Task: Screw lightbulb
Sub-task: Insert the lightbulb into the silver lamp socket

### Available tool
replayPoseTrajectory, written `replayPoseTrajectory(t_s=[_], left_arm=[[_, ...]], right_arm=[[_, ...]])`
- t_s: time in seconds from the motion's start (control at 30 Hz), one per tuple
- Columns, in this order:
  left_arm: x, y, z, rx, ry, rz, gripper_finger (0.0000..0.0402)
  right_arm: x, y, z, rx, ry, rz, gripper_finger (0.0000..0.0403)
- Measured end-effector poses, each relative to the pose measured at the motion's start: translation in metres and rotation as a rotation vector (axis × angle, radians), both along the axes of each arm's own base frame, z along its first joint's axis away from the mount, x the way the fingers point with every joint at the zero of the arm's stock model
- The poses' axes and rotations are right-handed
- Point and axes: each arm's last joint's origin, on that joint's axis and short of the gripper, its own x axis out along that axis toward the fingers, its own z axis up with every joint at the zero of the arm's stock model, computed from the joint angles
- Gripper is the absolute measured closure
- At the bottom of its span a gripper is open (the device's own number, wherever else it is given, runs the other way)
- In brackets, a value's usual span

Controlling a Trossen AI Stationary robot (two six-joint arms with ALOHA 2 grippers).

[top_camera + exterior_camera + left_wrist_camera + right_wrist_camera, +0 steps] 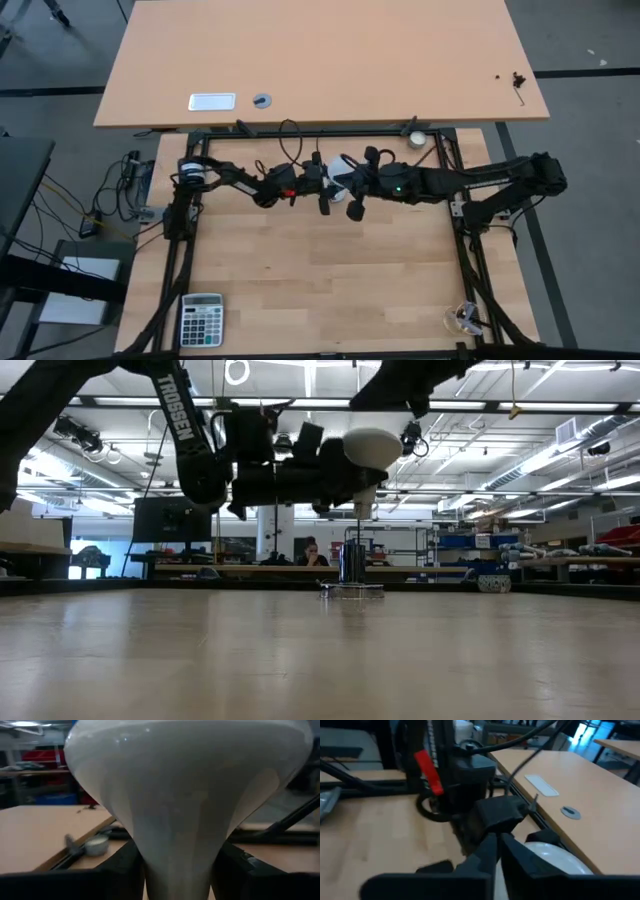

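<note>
The white lightbulb [340, 173] hangs in the air over the far middle of the table, dome up, its narrow screw base [362, 510] pointing down. My left gripper [328, 186] reaches in from the left and is shut on it. In the low view a silver socket [350, 565] stands on the table just below the bulb's base, with a gap between them. My right gripper [496, 842] comes in from the right, its fingertips together with nothing between them, close beside the bulb [555, 859]. My left gripper pinches the bulb's tapering neck [177, 870] between its two fingers [125, 872], one on each side, below the dome. The fingers come in about level from the table's left. The bulb stands upright, lifted clear of the socket. My right gripper is right beside the bulb's dome; I cannot tell whether it touches it.
A calculator [202, 320] lies at the near left corner and a clear object [462, 318] at the near right. A small silvery roll [415, 138] sits at the far right edge. A larger table [320, 60] stands beyond. A person [312, 552] sits far back.
</note>
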Motion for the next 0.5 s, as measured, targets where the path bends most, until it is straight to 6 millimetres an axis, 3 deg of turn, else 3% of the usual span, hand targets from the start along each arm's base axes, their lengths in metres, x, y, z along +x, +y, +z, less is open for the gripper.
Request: replayPoseTrajectory(t_s=[0.13,0.37,0.5], left_arm=[[0.001,0.002,-0.007,0.009,0.021,0.049,0.0237],[0.000,0.006,-0.013,0.039,0.050,0.123,0.0237],[-0.001,0.012,-0.014,0.039,0.058,0.148,0.0237]], right_arm=[[0.004,-0.010,-0.007,0.000,0.020,-0.034,0.0397],[0.003,-0.024,-0.005,-0.003,0.011,-0.080,0.0383],[0.008,-0.032,-0.015,0.002,0.048,-0.105,0.0390]])
